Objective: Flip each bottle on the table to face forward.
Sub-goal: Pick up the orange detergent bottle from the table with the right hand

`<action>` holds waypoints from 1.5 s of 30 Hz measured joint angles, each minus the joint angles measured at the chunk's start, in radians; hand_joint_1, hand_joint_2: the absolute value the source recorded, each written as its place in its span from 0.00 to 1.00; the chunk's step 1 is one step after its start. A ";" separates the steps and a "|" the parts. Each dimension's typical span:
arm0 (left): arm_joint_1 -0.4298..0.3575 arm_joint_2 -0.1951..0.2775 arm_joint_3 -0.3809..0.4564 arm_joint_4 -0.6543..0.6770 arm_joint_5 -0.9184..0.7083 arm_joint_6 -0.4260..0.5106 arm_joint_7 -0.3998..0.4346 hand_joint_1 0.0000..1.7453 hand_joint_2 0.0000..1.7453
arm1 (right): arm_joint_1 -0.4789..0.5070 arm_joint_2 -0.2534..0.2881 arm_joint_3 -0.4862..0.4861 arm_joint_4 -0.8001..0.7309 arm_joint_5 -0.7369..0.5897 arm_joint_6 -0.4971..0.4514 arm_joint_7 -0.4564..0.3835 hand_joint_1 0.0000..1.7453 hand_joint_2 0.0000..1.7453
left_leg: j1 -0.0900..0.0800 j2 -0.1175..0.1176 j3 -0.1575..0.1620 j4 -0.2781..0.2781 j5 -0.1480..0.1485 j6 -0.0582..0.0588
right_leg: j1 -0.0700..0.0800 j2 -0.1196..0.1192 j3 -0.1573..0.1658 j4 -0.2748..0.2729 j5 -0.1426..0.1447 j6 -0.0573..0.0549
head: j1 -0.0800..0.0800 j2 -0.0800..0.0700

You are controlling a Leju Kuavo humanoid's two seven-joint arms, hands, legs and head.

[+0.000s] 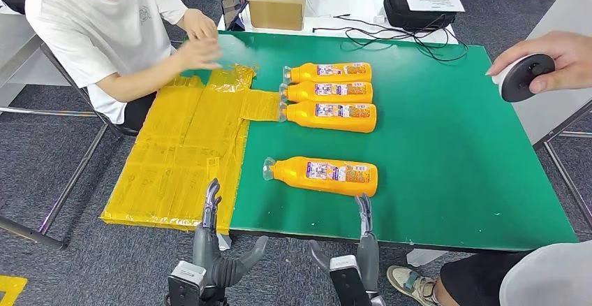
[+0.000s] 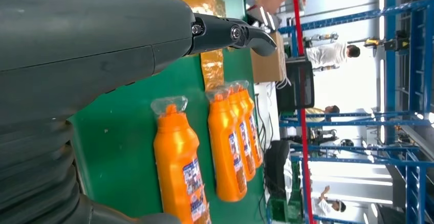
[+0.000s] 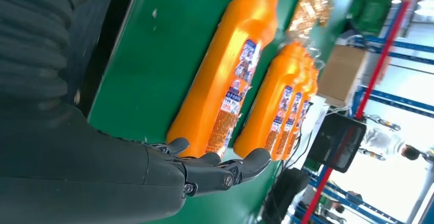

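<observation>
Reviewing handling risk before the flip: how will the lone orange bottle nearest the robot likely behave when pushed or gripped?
The lone orange bottle lies on its side, so a push would probably slide or rock it. Its glossy plastic looks slippery. It appears full, so likely weighty.

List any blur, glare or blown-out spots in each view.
Head view: the person's hand is motion-blurred; bottles sharp. Left wrist view: the bright hall behind is washed out; the robot hand looms soft up close. Right wrist view: sheen on the nearest bottle, background overexposed.
</observation>
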 joint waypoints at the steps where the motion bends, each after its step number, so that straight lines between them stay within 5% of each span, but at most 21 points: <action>1: 0.000 0.000 -0.001 0.001 -0.002 -0.005 0.000 0.00 1.00 | -0.005 -0.008 -0.007 0.000 0.046 -0.004 0.025 0.00 1.00 | 0.000 0.000 0.000 0.000 0.000 0.000 | 0.000 0.000 0.000 0.000 0.000 0.000 | 0.000 0.000; 7: -0.014 0.004 -0.018 0.004 -0.002 -0.069 0.000 0.00 1.00 | -0.083 -0.090 -0.083 0.034 0.264 0.062 0.124 0.00 1.00 | -0.001 0.000 0.000 0.000 0.000 0.000 | -0.001 0.000 0.001 0.000 0.001 0.001 | 0.000 0.000; 13: -0.067 0.001 -0.043 0.036 0.006 -0.164 0.000 0.00 1.00 | -0.327 -0.153 -0.161 0.266 0.379 0.155 0.124 0.00 1.00 | -0.001 0.003 0.000 0.000 0.004 0.001 | 0.000 0.001 0.000 0.000 0.005 0.001 | 0.000 0.000; 19: -0.094 -0.008 -0.047 0.054 -0.004 -0.186 0.000 0.00 1.00 | -0.449 -0.150 -0.158 0.379 0.427 0.155 0.136 0.00 1.00 | 0.000 0.003 0.000 0.000 0.005 0.001 | 0.001 0.000 0.000 0.000 0.005 0.000 | 0.000 0.000; 30: -0.127 -0.020 -0.049 0.054 -0.021 -0.258 0.000 0.00 1.00 | -0.626 -0.116 -0.098 0.611 0.421 0.332 0.217 0.00 1.00 | 0.000 0.002 -0.002 0.000 0.005 0.000 | 0.001 0.000 -0.001 0.000 0.005 0.000 | 0.000 0.000; 45: -0.159 -0.037 -0.048 0.060 -0.029 -0.294 0.000 0.00 1.00 | -0.739 -0.069 -0.012 0.782 0.468 0.431 0.293 0.00 1.00 | 0.000 0.003 -0.002 0.000 0.005 0.000 | 0.001 0.000 -0.001 0.001 0.005 0.000 | 0.000 0.000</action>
